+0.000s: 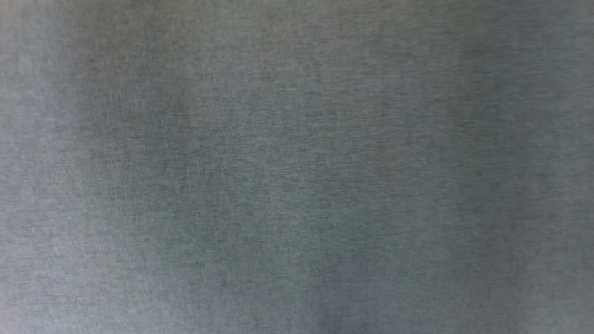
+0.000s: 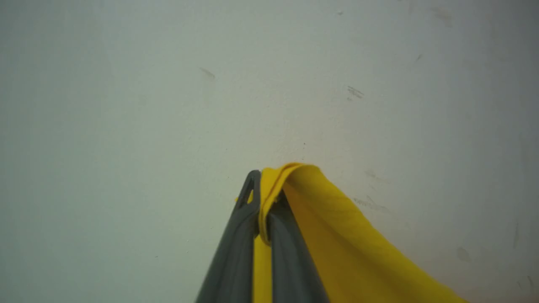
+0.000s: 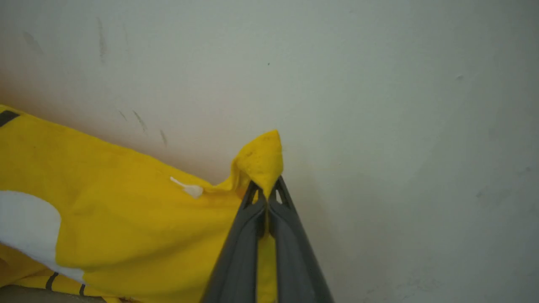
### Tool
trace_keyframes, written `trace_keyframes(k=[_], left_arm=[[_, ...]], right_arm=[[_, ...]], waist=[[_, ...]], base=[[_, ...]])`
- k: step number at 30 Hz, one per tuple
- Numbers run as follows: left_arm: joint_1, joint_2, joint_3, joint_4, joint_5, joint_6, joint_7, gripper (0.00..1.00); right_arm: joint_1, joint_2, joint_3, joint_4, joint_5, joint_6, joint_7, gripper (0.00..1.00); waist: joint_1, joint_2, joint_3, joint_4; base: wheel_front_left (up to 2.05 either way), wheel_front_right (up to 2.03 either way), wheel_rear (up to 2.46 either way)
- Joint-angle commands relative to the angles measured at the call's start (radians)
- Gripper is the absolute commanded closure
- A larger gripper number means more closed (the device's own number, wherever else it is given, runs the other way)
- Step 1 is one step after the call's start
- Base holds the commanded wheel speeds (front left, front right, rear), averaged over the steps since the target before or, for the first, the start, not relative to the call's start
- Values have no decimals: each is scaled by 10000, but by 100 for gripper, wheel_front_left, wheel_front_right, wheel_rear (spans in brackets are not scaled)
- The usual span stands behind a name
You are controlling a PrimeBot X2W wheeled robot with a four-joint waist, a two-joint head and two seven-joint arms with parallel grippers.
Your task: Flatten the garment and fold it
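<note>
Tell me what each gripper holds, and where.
The left gripper pinches the yellow garment at a bunched edge; the right gripper pinches one of its corners.

Your head view is giving an unidentifiable blurred grey surface (image 1: 297,167); the bright yellow cotton T-shirt (image 3: 126,227) is running off both wrist views.
</note>
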Motion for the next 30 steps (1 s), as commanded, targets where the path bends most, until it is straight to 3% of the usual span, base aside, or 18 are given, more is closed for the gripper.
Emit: trace_keyframes(k=[1, 5, 9, 16, 21, 24, 26, 30], left_arm=[[397, 62, 25, -202, -71, 59, -112, 100], [1467, 91, 141, -989, -502, 64, 59, 100], [3289, 289, 190, -2622, -918, 196, 588, 100], [7686, 1021, 610, -6723, -1273, 1322, 1660, 100], [11074, 1393, 751, -8653, -1269, 2107, 1893, 100], [12324, 1298, 850, -9069, -1484, 2399, 1775, 100], [13503, 1140, 929, -9401, -1972, 2499, 1644, 100], [16099, 1318, 965, -9578, -2861, 2266, 1543, 100]], right_arm=[[221, -121, 265, -139, 280, -9, -161, 100], [1024, -455, 967, -955, 1228, -9, -258, 100], [2487, -1081, 1298, -2375, 2360, -9, -83, 100], [6194, -1898, 138, -5198, 3446, -9, 505, 100], [8975, -1615, -814, -6653, 3447, -9, 832, 100], [9937, -1393, -1028, -7116, 3387, -9, 936, 100], [10792, -1123, -1190, -7505, 3433, -9, 1061, 100], [12621, -688, -1469, -8047, 3672, -9, 1238, 100]], waist=[[-3, 0, 140, 306], [-3, 0, -429, 459], [-3, 0, -1154, 600], [-3, 0, -2225, 789], [-3, 0, -2893, 869], [-3, 0, -3167, 890], [-3, 0, -3389, 875], [-3, 0, -4029, 893]], base=[[0, 0, 0], [0, 0, 0], [0, 0, 0], [0, 0, 0], [0, 0, 0], [0, 0, 0], [0, 0, 0], [0, 0, 0]])
